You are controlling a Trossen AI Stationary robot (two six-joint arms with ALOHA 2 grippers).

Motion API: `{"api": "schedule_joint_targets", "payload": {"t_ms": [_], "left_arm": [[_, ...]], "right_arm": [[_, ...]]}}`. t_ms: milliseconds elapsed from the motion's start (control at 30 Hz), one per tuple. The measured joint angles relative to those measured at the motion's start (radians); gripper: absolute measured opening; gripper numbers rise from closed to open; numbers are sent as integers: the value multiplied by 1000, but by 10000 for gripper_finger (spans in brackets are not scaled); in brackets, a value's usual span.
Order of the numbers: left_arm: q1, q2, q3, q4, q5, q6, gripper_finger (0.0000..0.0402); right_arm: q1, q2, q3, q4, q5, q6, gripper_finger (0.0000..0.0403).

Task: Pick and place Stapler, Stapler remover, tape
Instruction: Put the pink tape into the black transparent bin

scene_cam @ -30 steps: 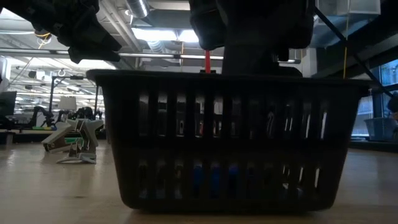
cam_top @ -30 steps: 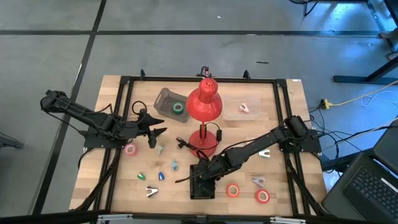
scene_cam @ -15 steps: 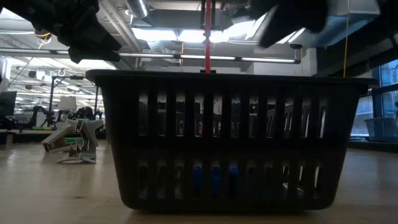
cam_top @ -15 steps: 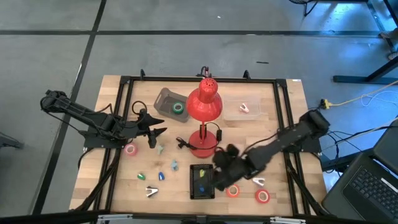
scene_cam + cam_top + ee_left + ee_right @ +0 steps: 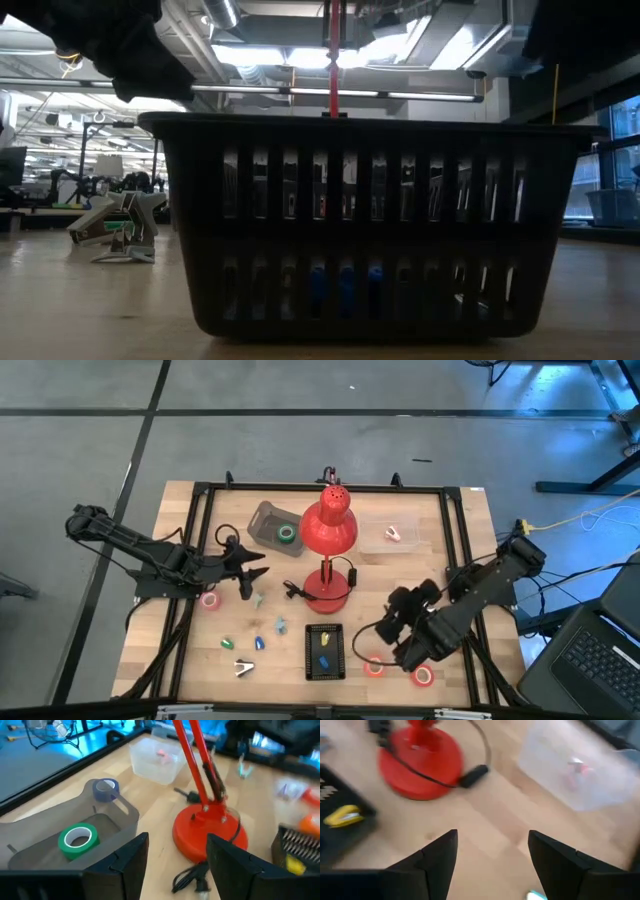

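Note:
My right gripper (image 5: 392,622) hangs open and holds nothing. It is above the table, right of the black basket (image 5: 324,652) and near the orange tape roll (image 5: 374,666). A small yellow thing (image 5: 342,815), perhaps a stapler, and a blue thing lie in the basket. A red tape roll (image 5: 422,676) and a pink one (image 5: 209,600) lie flat on the table. A silver stapler remover (image 5: 243,668) rests near the front edge. My left gripper (image 5: 245,570) waits open at the left, above the table, facing the green tape roll (image 5: 77,839) in a grey tray (image 5: 268,520).
A red desk lamp (image 5: 328,530) stands mid-table on its round base (image 5: 420,762), its cord trailing on the wood. A clear container (image 5: 390,535) sits at the far right. Small coloured things (image 5: 259,643) lie left of the basket. Black frame rails border the table.
My right gripper has risen from over the basket and swung toward the table's right edge, turning as it went. The basket's inside, which the arm covered before, now shows.

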Motion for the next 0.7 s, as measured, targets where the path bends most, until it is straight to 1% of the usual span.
{"api": "schedule_joint_targets", "payload": {"t_ms": [67,133,200,267,300,400,533,633,700], "left_arm": [[10,-1,16,5,54,16,191],[27,-2,43,4,151,-4,191],[46,-1,79,2,240,-8,190],[68,2,128,-34,289,0,186],[77,5,159,-90,299,2,184],[105,21,272,-345,294,-5,179],[130,67,404,-721,294,-118,172],[132,107,451,-924,361,-231,167],[132,131,453,-1000,413,-269,163]], "right_arm": [[0,1,-21,-54,-2,33,246],[-13,-1,-45,-95,-12,57,246],[-48,-12,-65,-89,-24,45,246],[-84,-29,-78,-96,-31,20,246],[-99,-33,-81,-95,-36,6,246],[-126,-49,-99,-90,-64,-15,246],[-132,-73,-126,-92,-97,-11,246],[-110,-87,-145,-93,-137,11,246],[-89,-88,-163,-92,-160,45,246]]}}
